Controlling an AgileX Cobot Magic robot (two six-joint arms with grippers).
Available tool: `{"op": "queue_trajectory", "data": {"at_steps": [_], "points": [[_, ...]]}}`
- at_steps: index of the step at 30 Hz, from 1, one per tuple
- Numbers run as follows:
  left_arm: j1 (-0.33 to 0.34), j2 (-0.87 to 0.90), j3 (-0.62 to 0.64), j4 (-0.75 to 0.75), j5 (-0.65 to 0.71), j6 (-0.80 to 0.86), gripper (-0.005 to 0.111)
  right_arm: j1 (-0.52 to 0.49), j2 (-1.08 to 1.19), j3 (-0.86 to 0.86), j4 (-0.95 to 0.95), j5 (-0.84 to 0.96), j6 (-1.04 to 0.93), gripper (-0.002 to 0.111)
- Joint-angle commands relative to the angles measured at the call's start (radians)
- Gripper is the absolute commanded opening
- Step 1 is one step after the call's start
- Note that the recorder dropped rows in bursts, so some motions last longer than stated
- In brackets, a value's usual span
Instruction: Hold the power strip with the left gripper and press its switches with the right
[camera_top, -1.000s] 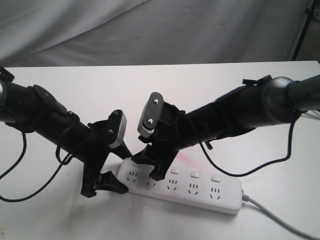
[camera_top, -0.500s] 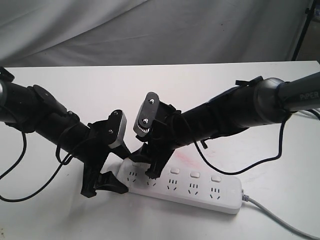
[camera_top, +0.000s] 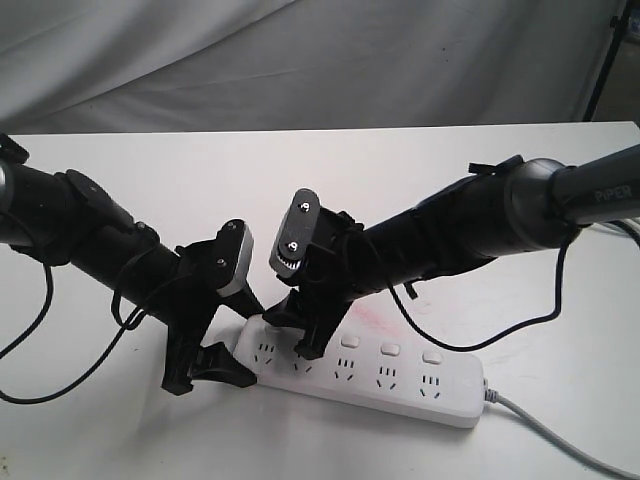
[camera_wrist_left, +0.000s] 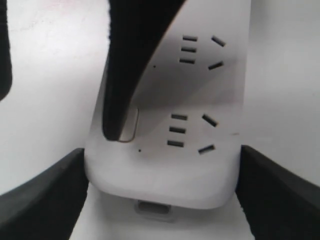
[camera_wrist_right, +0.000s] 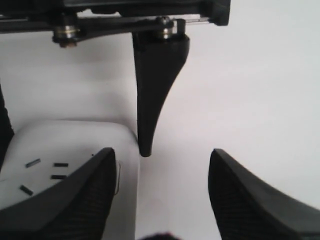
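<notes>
The white power strip (camera_top: 400, 385) lies near the table's front, its grey cord (camera_top: 560, 440) leading off right. My left gripper (camera_top: 213, 372) is shut on its rounded left end; in the left wrist view the strip (camera_wrist_left: 200, 165) fills the gap of the left gripper (camera_wrist_left: 162, 150), with both black fingers (camera_wrist_left: 45, 195) against its sides. My right gripper (camera_top: 292, 336) stands open over the strip's left part. One of its fingertips (camera_wrist_left: 116, 131) rests on the end-most switch (camera_wrist_left: 131, 125). Three more switches (camera_top: 391, 350) show to the right. In the right wrist view the right gripper (camera_wrist_right: 161, 152) straddles the strip's edge (camera_wrist_right: 127, 165).
A faint pink smear (camera_top: 378, 320) marks the table behind the strip. Thin black cables hang off both arms (camera_top: 470, 345). Grey cloth (camera_top: 330, 60) backs the table, and a black stand (camera_top: 604, 60) rises at the far right.
My right gripper has slid a little to the left along the strip and settled lower onto it. The left gripper and the strip have stayed put.
</notes>
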Motion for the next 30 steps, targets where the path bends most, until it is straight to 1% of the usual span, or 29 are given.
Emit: {"op": "queue_trajectory", "data": {"at_steps": [1,20,30], "points": [[-0.006,0.001,-0.003,-0.012,-0.002,0.001,0.072,0.003,0.011,-0.006,-0.015,-0.005,-0.012,0.051],[-0.006,0.001,-0.003,-0.012,0.001,0.001,0.072,0.003,0.045,-0.006,-0.055,0.003,-0.012,0.051],[-0.006,0.001,-0.003,-0.012,0.001,0.001,0.072,0.003,0.065,-0.006,-0.064,-0.03,-0.01,0.051]]}}
